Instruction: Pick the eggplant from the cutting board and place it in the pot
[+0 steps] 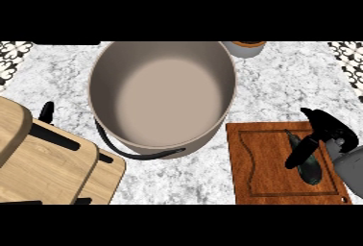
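At the lower left of the frame we see a stack of pale wooden boards [42,163] with rounded corners, grain running lengthwise, overlapping one another and cut off by the left and bottom edges. Black strips [58,135] lie across their tops, and one black piece pokes up just above them near the left edge. Beneath everything we find a white and grey marbled surface [284,86]. At the top, right of centre, we make out a small pale cup [245,49] with an orange-brown top, partly cropped. Black-and-white patterned tiling [14,60] shows in the upper left and upper right corners.
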### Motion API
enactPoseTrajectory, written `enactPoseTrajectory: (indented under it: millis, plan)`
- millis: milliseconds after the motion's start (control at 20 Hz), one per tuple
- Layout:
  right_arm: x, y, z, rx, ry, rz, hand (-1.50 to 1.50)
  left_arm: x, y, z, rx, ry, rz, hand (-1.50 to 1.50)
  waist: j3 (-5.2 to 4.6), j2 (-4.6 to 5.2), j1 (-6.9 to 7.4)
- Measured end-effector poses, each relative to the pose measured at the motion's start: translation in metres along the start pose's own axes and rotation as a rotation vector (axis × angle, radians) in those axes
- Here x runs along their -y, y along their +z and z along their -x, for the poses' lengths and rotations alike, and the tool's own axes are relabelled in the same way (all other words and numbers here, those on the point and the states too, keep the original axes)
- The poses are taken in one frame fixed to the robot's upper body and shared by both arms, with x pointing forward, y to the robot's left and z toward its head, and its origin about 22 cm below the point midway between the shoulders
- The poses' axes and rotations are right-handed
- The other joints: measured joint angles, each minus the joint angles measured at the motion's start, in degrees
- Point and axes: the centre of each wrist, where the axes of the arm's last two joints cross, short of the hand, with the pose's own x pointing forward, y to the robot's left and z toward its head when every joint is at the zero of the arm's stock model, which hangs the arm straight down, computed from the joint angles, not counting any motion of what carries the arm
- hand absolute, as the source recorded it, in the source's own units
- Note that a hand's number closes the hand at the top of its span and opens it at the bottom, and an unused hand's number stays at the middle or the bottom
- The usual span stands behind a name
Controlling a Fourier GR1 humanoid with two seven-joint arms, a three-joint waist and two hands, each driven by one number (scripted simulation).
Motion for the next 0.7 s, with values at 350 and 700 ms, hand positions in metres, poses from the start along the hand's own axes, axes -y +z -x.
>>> enactPoseTrajectory:
  millis: [350, 700]
  plan:
    - [-0.011, -0.016, 0.008, -0.043, 0.015, 0.013, -1.50, -0.002, 0.001, -0.006, 0.009, 0.001, 0.002, 0.00, 0.09, -0.03, -0.09]
    - [-0.019, -0.030, 0.014, -0.094, 0.021, -0.033, -1.50, 0.003, 0.005, -0.009, 0.011, 0.005, 0.002, 0.00, 0.11, -0.04, -0.11]
